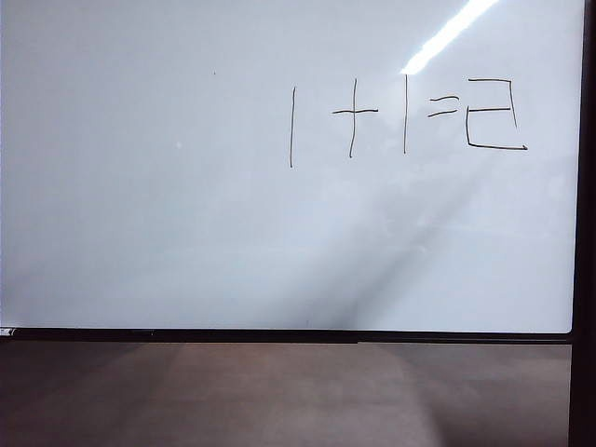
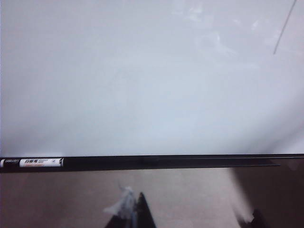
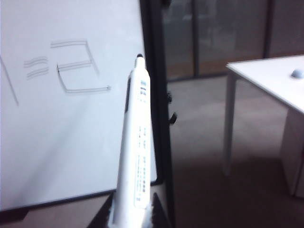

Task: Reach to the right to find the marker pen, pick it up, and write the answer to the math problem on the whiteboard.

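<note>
The whiteboard (image 1: 186, 233) fills the exterior view, where neither gripper shows. The math problem (image 1: 372, 121) is drawn at its upper right, and the answer (image 1: 494, 116), a boxy two, follows it. In the right wrist view my right gripper (image 3: 133, 213) is shut on the marker pen (image 3: 135, 152), a white printed barrel with a dark tip (image 3: 139, 56). The pen stands off the whiteboard (image 3: 71, 142), its tip near the right frame beside the answer (image 3: 76, 66). My left gripper (image 2: 135, 213) hangs below the board's lower frame, its tips together with nothing in them.
A black frame (image 3: 159, 95) borders the board on the right. Beyond it stands a white table (image 3: 270, 76) with a small round thing (image 3: 298, 72) on top, over brown floor. Another white marker lies on the lower frame.
</note>
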Action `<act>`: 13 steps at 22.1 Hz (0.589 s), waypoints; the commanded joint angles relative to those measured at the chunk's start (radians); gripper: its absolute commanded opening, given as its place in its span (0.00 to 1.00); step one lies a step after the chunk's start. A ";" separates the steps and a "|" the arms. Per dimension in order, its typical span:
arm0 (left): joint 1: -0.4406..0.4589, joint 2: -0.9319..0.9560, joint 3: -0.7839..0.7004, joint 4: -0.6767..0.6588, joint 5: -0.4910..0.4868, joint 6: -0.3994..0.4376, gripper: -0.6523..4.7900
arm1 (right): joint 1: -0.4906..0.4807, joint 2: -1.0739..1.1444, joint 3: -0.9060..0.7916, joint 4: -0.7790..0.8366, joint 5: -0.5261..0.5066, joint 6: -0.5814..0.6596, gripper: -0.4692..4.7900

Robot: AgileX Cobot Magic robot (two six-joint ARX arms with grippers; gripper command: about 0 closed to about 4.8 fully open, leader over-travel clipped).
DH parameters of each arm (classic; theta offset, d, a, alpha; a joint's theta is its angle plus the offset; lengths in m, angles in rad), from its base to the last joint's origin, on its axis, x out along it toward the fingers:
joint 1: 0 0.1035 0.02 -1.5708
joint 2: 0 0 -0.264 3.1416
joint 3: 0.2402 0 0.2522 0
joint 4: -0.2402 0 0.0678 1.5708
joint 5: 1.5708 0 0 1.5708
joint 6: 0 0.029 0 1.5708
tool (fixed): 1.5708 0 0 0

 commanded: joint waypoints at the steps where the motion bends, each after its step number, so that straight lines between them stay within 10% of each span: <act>1: -0.002 0.002 0.001 0.011 0.006 -0.002 0.11 | 0.035 -0.002 -0.058 0.032 -0.003 -0.001 0.08; 13: -0.001 0.001 0.001 0.000 0.005 -0.002 0.11 | 0.096 -0.003 -0.284 0.250 -0.008 0.074 0.08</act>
